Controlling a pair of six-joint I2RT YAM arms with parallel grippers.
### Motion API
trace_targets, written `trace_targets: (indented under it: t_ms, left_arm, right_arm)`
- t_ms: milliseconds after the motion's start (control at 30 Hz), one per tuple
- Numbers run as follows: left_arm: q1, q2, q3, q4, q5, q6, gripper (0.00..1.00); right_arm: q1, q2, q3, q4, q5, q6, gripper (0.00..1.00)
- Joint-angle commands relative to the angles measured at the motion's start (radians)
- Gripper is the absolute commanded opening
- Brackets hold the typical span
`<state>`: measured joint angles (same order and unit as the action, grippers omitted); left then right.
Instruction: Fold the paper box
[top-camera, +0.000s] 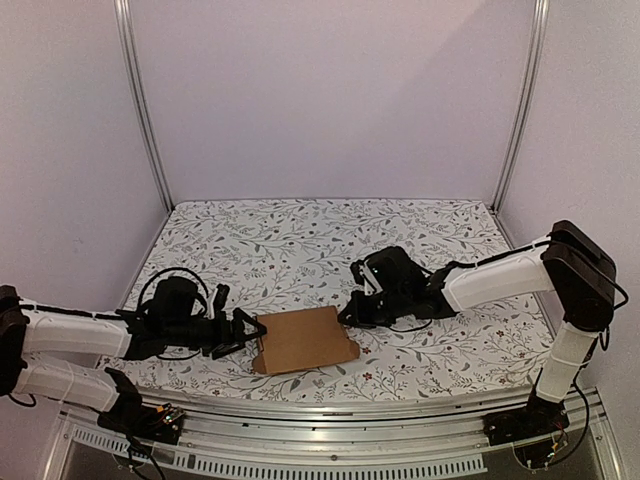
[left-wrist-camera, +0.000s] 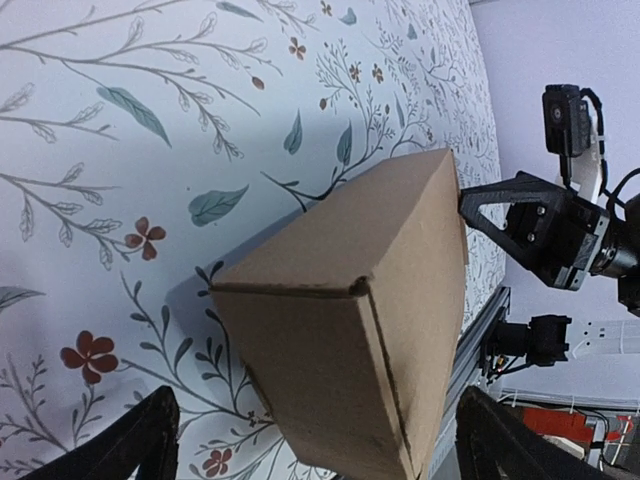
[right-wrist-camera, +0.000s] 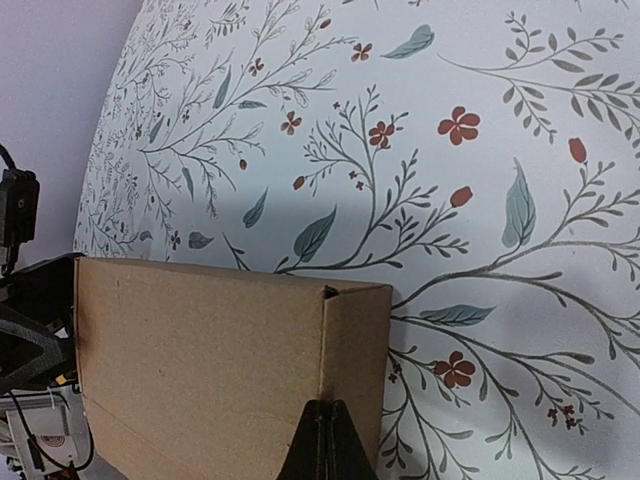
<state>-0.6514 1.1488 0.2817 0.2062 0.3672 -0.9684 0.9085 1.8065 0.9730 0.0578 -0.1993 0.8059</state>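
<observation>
The paper box (top-camera: 305, 340) is a shallow brown cardboard box with its lid down, lying near the table's front edge. My left gripper (top-camera: 245, 332) is open at its left end. In the left wrist view the box (left-wrist-camera: 350, 300) fills the space ahead, one dark finger (left-wrist-camera: 130, 450) on each side with a gap between finger and cardboard. My right gripper (top-camera: 350, 314) is shut at the box's far right corner. In the right wrist view its closed fingertips (right-wrist-camera: 327, 425) press on the box (right-wrist-camera: 200, 370) where the top meets the side flap, and nothing lies between them.
A floral cloth (top-camera: 300, 240) covers the table. An aluminium rail (top-camera: 330, 425) runs along the near edge just in front of the box. Purple walls and two metal posts (top-camera: 140, 100) close in the back and sides.
</observation>
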Motion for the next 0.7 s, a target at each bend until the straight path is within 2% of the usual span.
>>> trace_targets:
  t_ms: [0, 400, 500, 667]
  left_arm:
    - [0.015, 0.059, -0.023, 0.164, 0.051, -0.072, 0.94]
    - [0.016, 0.323, -0.058, 0.555, 0.139, -0.211, 0.91]
    - [0.016, 0.363, -0.058, 0.623, 0.156, -0.236, 0.86]
    - [0.016, 0.403, -0.057, 0.674, 0.175, -0.257, 0.73]
  right_arm:
    - [-0.002, -0.002, -0.047, -0.032, -0.019, 0.008, 0.0]
    - [-0.003, -0.016, -0.071, -0.011, -0.025, 0.013, 0.0]
    - [-0.003, -0.015, -0.075, -0.006, -0.024, 0.015, 0.0]
    - [-0.003, -0.015, -0.075, -0.003, -0.022, 0.015, 0.0]
